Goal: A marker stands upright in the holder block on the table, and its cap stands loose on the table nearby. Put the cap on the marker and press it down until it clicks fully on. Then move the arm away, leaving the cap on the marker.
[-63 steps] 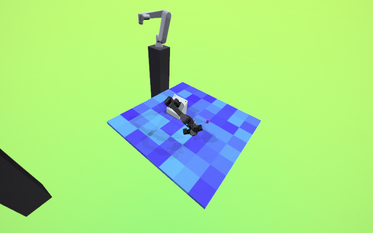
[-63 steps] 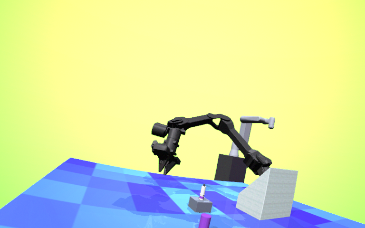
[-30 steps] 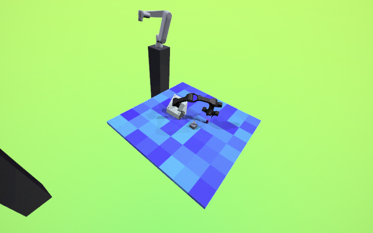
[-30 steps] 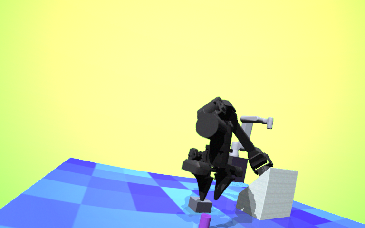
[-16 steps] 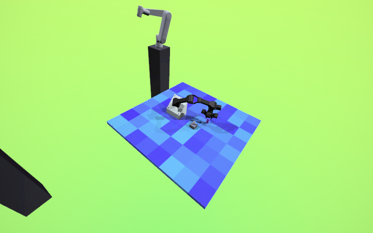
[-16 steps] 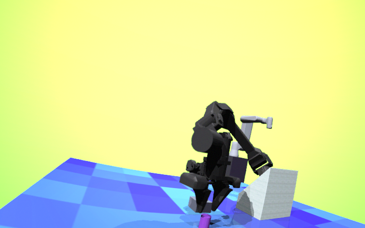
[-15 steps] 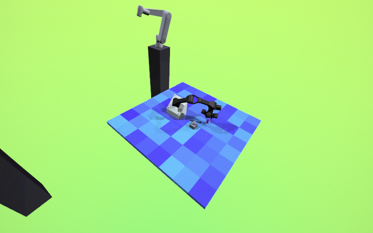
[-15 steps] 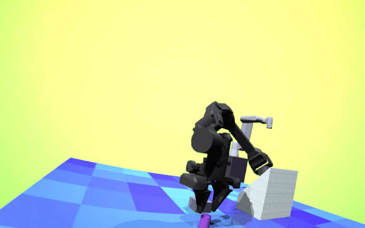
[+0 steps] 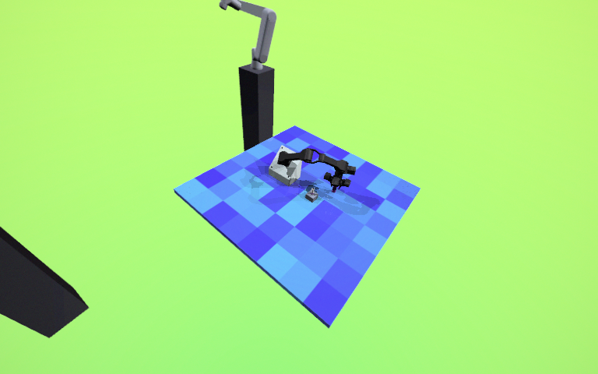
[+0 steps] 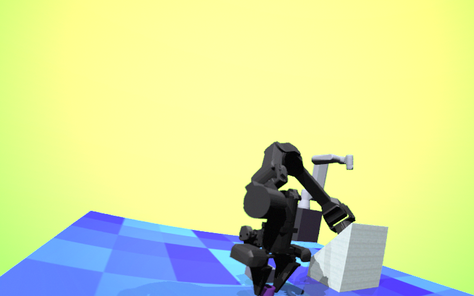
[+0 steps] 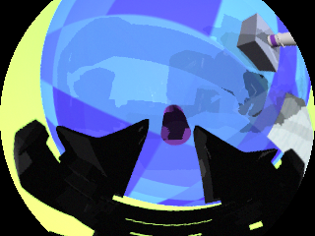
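Note:
The purple cap (image 9: pixel 334 189) (image 10: pixel 268 290) (image 11: pixel 175 130) stands upright on the table, its lower part out of frame in the exterior view. My gripper (image 9: pixel 335 188) (image 10: pixel 267 292) (image 11: pixel 172 126) points down over it, open, with one finger on each side of the cap. The wrist view shows gaps between the cap and both fingers. The white marker (image 9: pixel 312 191) (image 11: pixel 284 39) with a purple band stands uncapped in the grey holder block (image 9: pixel 311 198) (image 10: pixel 249 273) (image 11: pixel 250 38), to the upper right in the wrist view. In the exterior view the fingers hide the marker and part of the block.
My arm's pale wedge-shaped base (image 9: pixel 284 177) (image 10: pixel 365 258) (image 11: pixel 297 129) stands near the holder block. A grey arm (image 9: pixel 265 37) (image 10: pixel 320 174) on a dark pedestal (image 9: pixel 257 107) (image 10: pixel 307 225) stands beyond the table edge. Another dark pillar (image 9: pixel 39 291) is at the lower left of the top view.

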Robot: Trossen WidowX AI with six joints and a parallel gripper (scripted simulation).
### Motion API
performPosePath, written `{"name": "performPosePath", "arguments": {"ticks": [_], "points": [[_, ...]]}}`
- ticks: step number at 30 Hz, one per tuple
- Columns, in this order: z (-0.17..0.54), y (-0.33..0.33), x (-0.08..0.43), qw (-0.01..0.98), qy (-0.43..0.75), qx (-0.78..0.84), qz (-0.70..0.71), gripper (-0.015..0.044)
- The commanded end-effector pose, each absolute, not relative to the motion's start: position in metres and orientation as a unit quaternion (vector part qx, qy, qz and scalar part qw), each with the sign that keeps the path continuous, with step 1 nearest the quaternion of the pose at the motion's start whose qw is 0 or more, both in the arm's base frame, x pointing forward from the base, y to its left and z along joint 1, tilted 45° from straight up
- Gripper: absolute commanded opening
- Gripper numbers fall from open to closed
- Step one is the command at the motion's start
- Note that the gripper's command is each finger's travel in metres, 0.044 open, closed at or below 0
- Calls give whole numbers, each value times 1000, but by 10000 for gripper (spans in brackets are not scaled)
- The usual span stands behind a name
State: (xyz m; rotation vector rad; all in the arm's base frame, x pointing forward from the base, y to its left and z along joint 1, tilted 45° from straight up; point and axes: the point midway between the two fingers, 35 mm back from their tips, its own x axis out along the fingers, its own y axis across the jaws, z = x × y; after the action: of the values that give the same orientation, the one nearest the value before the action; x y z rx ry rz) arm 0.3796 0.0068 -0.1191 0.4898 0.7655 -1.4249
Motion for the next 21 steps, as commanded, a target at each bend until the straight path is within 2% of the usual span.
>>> {"name": "performPosePath", "arguments": {"ticks": [1,12,15,21], "points": [[-124,2,377,664,340,211,-632,245],[-134,-9,375,664,339,211,-632,245],[-134,-9,376,664,339,211,-632,166],[-134,-9,376,664,339,211,-632,126]]}}
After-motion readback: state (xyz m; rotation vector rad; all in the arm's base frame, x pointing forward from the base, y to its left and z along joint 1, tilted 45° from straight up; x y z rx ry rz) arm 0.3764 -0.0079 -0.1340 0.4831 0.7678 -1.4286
